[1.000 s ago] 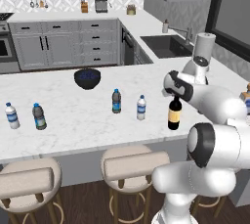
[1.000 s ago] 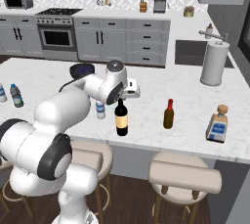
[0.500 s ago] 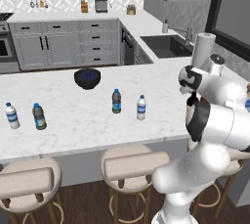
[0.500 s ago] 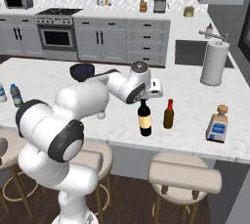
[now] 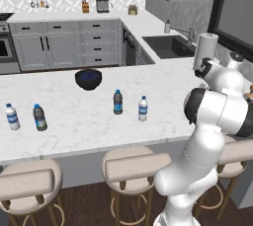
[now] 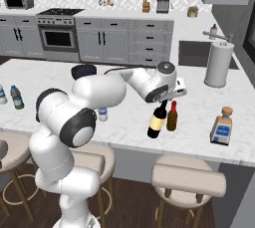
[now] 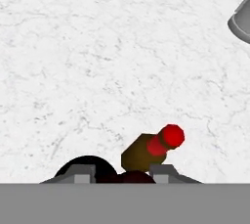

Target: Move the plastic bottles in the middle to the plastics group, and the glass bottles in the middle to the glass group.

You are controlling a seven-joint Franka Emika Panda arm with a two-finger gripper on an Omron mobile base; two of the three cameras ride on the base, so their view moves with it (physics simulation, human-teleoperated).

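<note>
The tall dark wine bottle point(image 6: 157, 120) is leaning over on the white bench point(image 6: 124, 122), right beside the small brown bottle with the red cap point(image 6: 172, 116). It is almost black, with a thin neck and a tan-yellow label low on its body. The hand point(image 6: 172, 95) is sitting right above the wine bottle's neck, and it is pinching the bottle. A squat pale bottle with a blue label point(image 6: 221, 127) is standing to the right of the red-capped one. Two small water bottles, one dark point(image 5: 117, 102) and one clear-white point(image 5: 143, 109), are standing left of the wine bottle, near a dark bowl point(image 5: 88, 79).
</note>
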